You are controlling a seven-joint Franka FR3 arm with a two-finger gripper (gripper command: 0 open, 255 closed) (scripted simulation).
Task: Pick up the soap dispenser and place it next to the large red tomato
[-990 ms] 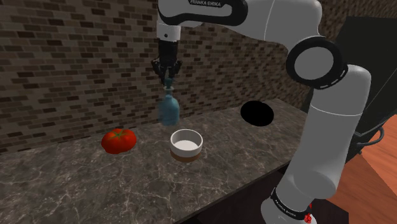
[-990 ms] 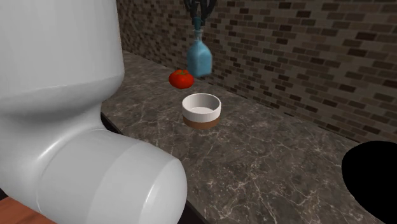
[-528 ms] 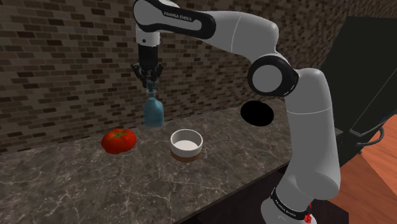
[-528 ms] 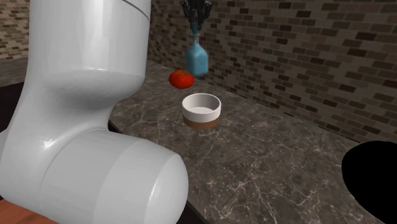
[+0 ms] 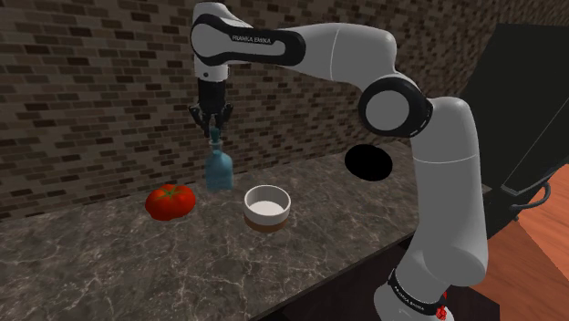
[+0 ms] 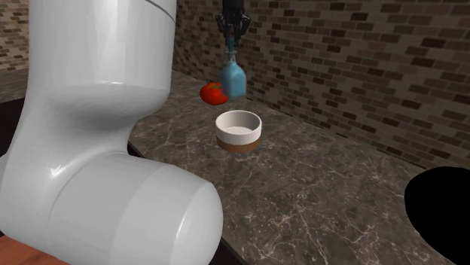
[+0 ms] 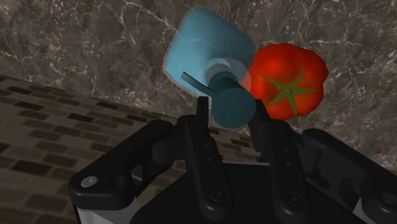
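blue and faintly see-through, the soap dispenser hangs upright beneath the black gripper, low over the dark marbled counter. it sits just beside the red tomato, on the side nearer the white bowl. in the wrist view the two fingers press in on either side of the round pump head and pinch it, with the bottle's squarish body below and the tomato close against its edge. it is hard to tell whether the base already rests on the counter or floats just above it, and that is the main worry. judging from this, the carry looks nearly done and the release comes next. if the fingers part while the base is off the stone, a tall bottle held only by its narrow top would likely drop, rock and topple. the hold on the small pump head also lets the body swing or twist, so it could land tilted. pushing further toward the tomato could nudge it, and a round fruit would probably roll away, spoiling the placement. the thin spout under the pump head might catch a finger as the hand lifts and drag the bottle over. the bowl is near enough that a sideways retreat could clip its rim.
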